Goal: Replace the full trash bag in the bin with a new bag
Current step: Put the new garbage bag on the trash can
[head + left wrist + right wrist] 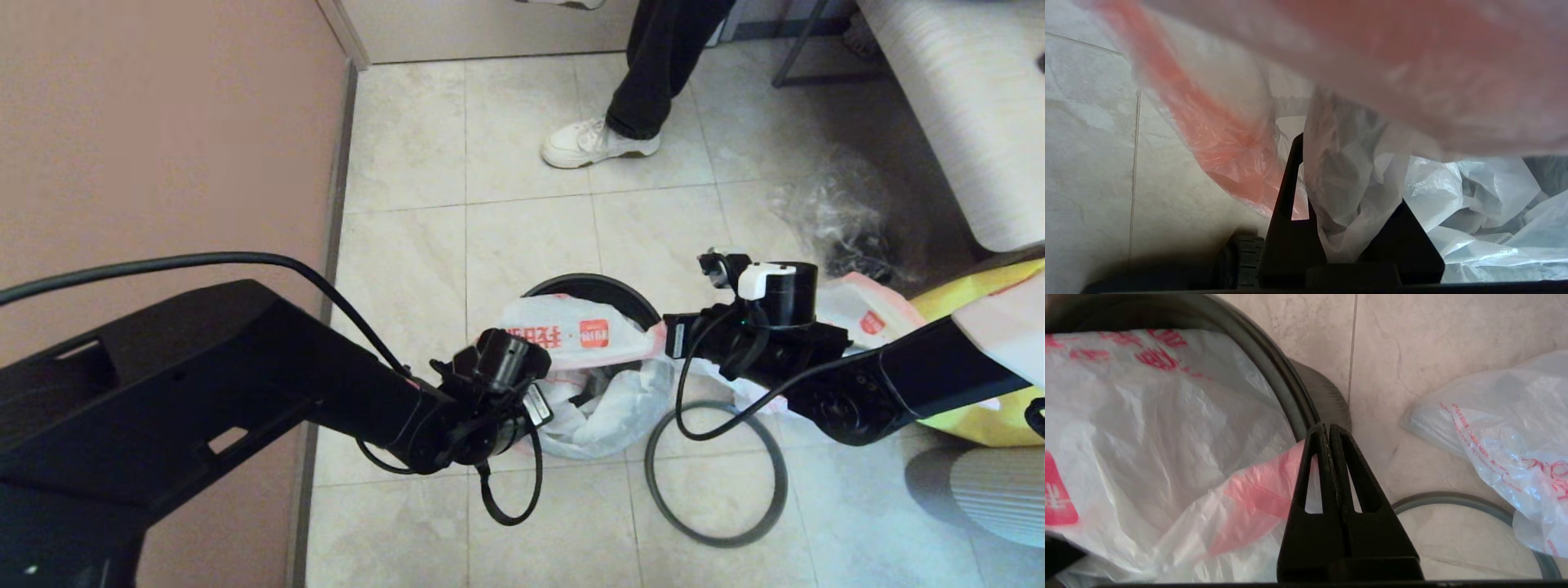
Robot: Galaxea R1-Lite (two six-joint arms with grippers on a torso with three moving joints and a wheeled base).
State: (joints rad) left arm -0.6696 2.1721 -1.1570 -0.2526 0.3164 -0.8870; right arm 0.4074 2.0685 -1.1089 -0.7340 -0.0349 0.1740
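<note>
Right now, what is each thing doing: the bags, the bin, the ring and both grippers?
New bag: spread over the bin's mouth, held at both sides.
Bin: upright on the floor, its ring off.
Ring rim: lying flat on the floor beside the bin.
Other printed bag: lying on the floor.
Left gripper: shut on a fold of the new bag.
Right gripper: shut on the new bag's pink edge.

A white new bag (575,331) with red print and pink-orange handles is seen over the dark-rimmed bin (608,287). A dark grey ring (717,472) lies on beige marbled floor tiles (522,237). A yellow fabric bag (980,298) is seen beside a black arm.
</note>
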